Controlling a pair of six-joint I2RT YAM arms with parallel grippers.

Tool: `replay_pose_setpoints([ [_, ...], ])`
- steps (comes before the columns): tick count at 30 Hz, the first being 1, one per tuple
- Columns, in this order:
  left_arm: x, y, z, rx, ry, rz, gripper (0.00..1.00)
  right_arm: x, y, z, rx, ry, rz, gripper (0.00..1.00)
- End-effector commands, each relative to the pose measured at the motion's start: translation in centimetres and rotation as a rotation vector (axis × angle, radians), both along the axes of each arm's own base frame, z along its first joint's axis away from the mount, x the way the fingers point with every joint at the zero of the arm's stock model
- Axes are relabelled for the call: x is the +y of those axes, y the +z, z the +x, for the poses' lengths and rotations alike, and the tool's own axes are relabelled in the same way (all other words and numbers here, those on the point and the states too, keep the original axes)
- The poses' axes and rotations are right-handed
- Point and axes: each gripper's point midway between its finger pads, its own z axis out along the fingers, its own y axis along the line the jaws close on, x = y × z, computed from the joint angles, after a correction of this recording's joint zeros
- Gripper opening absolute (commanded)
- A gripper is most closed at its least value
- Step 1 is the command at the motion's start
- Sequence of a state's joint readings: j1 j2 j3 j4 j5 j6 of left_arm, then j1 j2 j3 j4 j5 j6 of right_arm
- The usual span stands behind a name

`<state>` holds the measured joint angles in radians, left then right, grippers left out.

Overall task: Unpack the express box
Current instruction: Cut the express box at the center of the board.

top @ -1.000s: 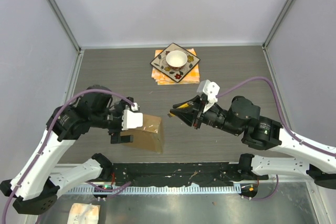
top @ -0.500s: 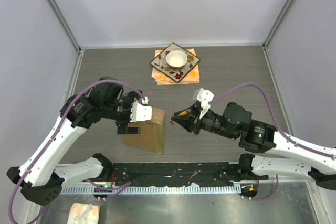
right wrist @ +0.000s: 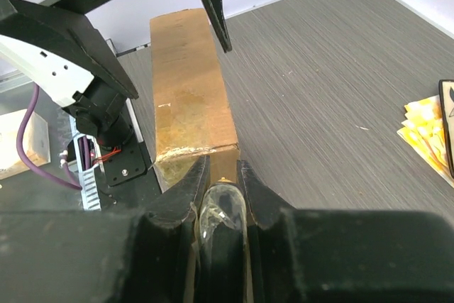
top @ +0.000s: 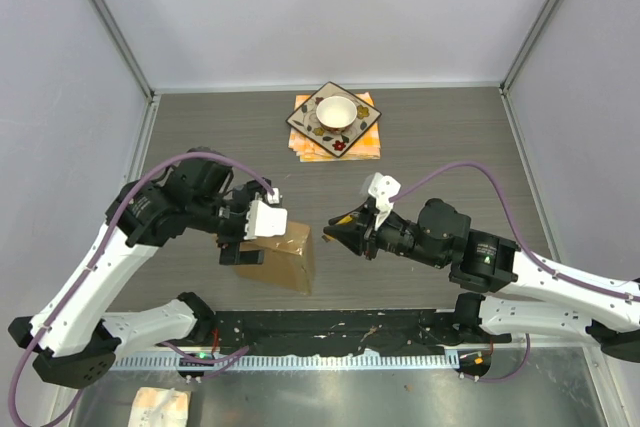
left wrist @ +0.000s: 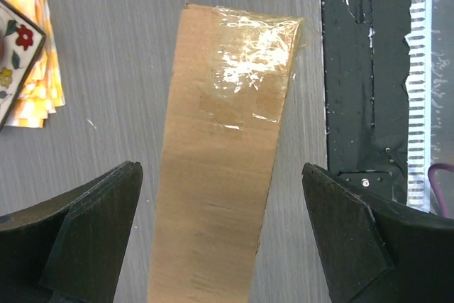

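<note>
My left gripper (left wrist: 220,169) points down at a slant, jaws spread wide; my right gripper (right wrist: 222,167) reaches left, low, jaws pinched on a small glossy thing (right wrist: 221,212).

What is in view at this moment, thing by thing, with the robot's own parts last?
express box: one, plain brown, clear tape at one end, near middle of the table
plate: one, square, dark rim with flower pattern, far middle of the table
bowl: one, white, on the plate
napkins: a stack, count unclear, orange-and-white check, under the plate
table: one, grey wood grain
folded cloth: one, orange and white, on the metal ledge by the left base
small glossy object: one, colour unclear, in the right pincer
left pincer: one, black, open, over the box
right pincer: one, black, closed on the small glossy object, at the box's taped end
</note>
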<state>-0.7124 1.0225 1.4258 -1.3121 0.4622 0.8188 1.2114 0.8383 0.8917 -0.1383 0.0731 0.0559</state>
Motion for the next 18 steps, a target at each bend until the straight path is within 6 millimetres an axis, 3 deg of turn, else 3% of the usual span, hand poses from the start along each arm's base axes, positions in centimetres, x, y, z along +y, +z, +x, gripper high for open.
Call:
replay_pose_setpoints([
  [1, 0.0, -1.2, -0.8, 0.075, -0.013, 0.036, 1.0, 0.1, 2.3, -0.4, -0.014, 0.016, 0.093, 0.01],
  [9, -1.0, -3.1, 1.4, 0.067, -0.013, 0.093, 1.0, -0.2, 1.7, -1.1, 0.008, 0.038, 0.106, 0.01],
  [15, -0.8, -5.2, 0.7, 0.162, -0.08, 0.181, 1.0, -0.8, 1.6, -1.5, 0.022, 0.045, 0.155, 0.01],
  [18, -0.7, -5.6, -0.5, 0.232, -0.132, 0.222, 0.83, -1.6, 2.3, -1.6, 0.024, 0.031, 0.212, 0.01],
])
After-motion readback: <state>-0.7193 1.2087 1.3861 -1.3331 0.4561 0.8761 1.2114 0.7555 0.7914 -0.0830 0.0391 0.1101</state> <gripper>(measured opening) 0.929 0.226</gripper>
